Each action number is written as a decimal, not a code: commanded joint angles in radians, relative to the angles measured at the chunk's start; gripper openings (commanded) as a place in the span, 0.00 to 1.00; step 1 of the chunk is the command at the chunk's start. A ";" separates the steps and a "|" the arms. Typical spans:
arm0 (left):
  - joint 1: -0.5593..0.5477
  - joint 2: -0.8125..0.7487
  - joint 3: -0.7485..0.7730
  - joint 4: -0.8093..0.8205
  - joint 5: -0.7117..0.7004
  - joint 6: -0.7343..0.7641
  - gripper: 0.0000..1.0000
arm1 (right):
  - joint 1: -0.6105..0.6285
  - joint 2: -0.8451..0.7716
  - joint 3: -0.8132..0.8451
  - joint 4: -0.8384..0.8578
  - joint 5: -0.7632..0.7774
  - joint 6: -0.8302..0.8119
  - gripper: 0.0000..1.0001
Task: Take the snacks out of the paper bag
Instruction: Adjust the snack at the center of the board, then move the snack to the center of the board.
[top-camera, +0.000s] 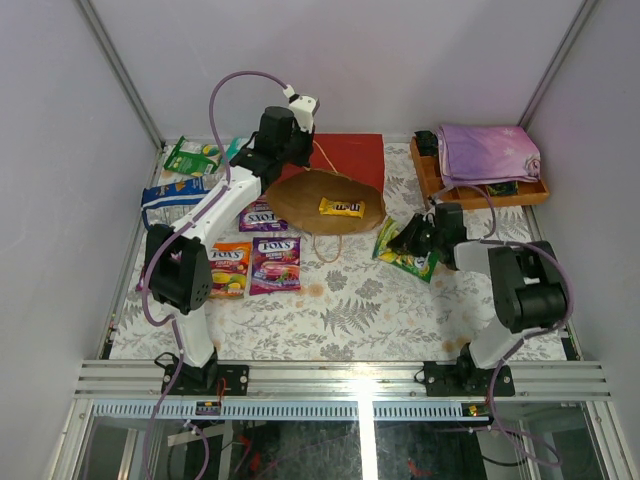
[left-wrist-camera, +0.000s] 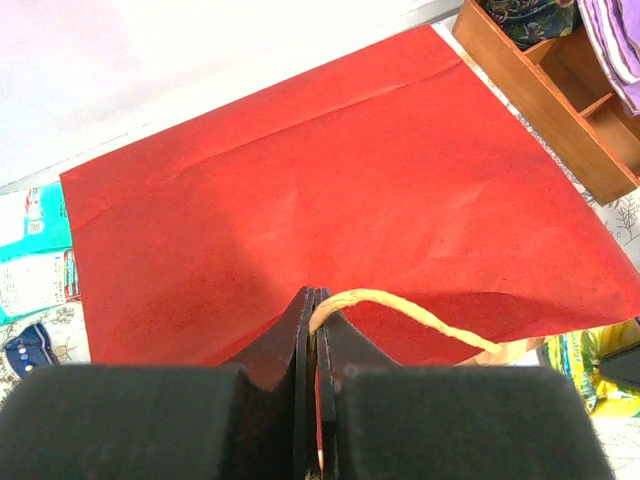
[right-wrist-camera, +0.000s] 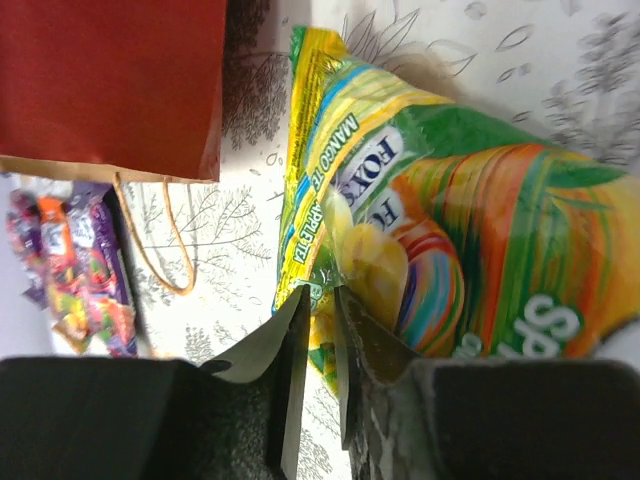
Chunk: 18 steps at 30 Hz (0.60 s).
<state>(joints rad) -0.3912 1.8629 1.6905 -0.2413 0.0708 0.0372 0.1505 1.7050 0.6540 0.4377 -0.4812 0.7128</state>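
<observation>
Paper bag (top-camera: 350, 155) is lying on its side at the far middle of the tabletop (top-camera: 360, 310), with its brown mouth gaping toward us. We are holding that mouth up with the left gripper (left-wrist-camera: 315, 303), whose jaws are pressed together on the string handle (left-wrist-camera: 400, 305) at the upper lip. One yellow M&M's bar (top-camera: 341, 207) is showing inside; we cannot tell whether anything is lying deeper.

We are, by our reading, setting down a snack. The right gripper (right-wrist-camera: 320, 300) is hovering low over the yellow-green Fox's packet (right-wrist-camera: 450, 220), which is resting on the tabletop just right of the mouth. Its jaws are standing a narrow gap apart, with the packet's edge at their tips and seemingly not pinched. The next move calls for rising clear of that packet and reaching left into the mouth for the bar, with the lip propped open.

Left of the bag, a purple Fox's packet (top-camera: 275, 265), an orange Fox's packet (top-camera: 229, 268), a blue-white bag (top-camera: 170, 195) and a green bag (top-camera: 190, 158) are lying out. The loose second handle (top-camera: 325, 245) is trailing before the mouth, and the freed packet is sitting beside the reach path. A wooden tray (top-camera: 430, 175) carrying a purple cloth (top-camera: 488, 152) is standing well apart at the far right.
</observation>
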 joint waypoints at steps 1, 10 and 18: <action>0.008 -0.042 0.024 0.014 -0.007 0.005 0.00 | 0.001 -0.181 0.100 -0.315 0.229 -0.200 0.28; 0.008 -0.037 0.030 0.026 0.012 -0.010 0.00 | 0.178 -0.262 0.309 -0.702 0.633 -0.253 0.93; 0.007 -0.045 0.016 0.016 -0.021 0.005 0.00 | 0.302 -0.058 0.369 -0.817 0.926 -0.128 0.96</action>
<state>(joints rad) -0.3912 1.8626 1.6905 -0.2413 0.0708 0.0368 0.4324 1.5917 1.0199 -0.2691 0.2455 0.5228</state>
